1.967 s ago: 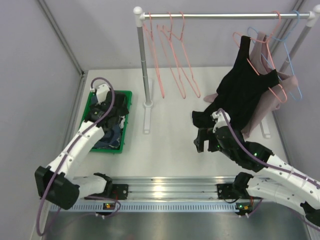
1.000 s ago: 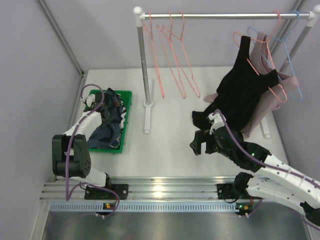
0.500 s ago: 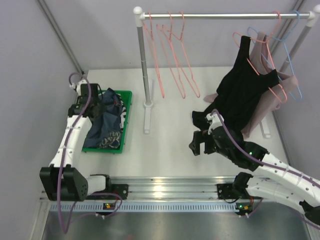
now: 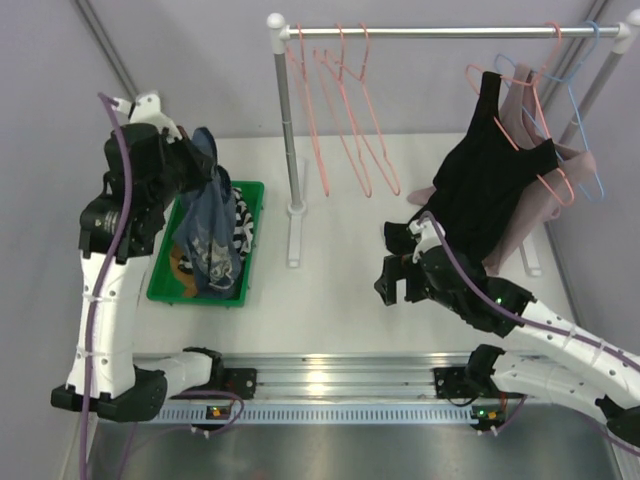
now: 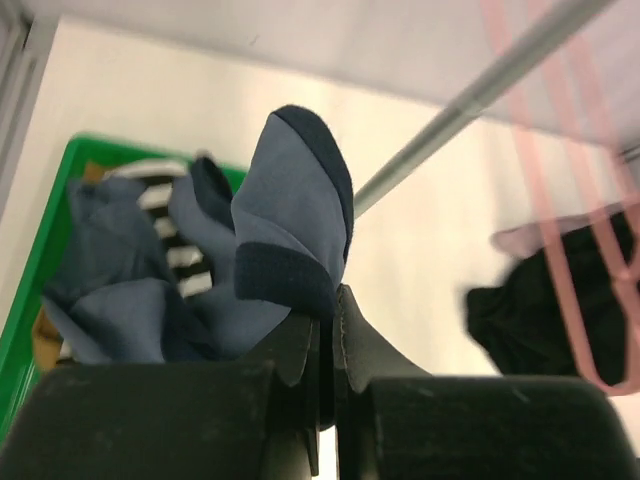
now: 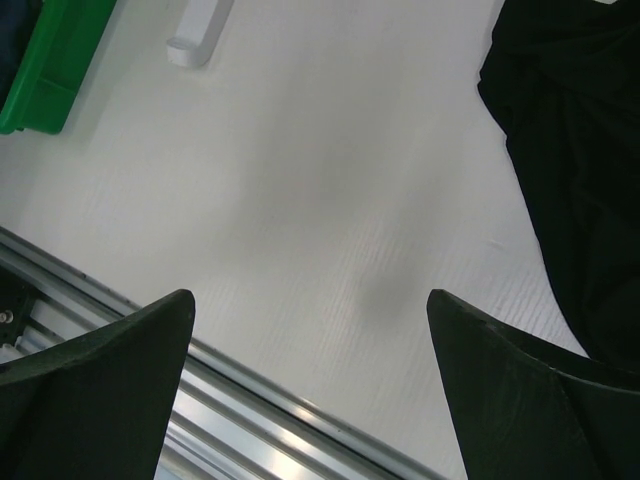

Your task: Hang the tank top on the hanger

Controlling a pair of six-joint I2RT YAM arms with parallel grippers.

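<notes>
The tank top covers the closed left jaws' tips.

Illumination in the top view is bright, diffuse and even; shadows on the table are faint and soft-edged. Specular glare marks the aluminium rail at 6 o'clock. In the left wrist view the tank top is fairly sharp, while the hanger at 3 o'clock and the rack pole at 1 o'clock are blurred. In the right wrist view the black garment at 2 o'clock is dark, showing only faint fold detail.
</notes>
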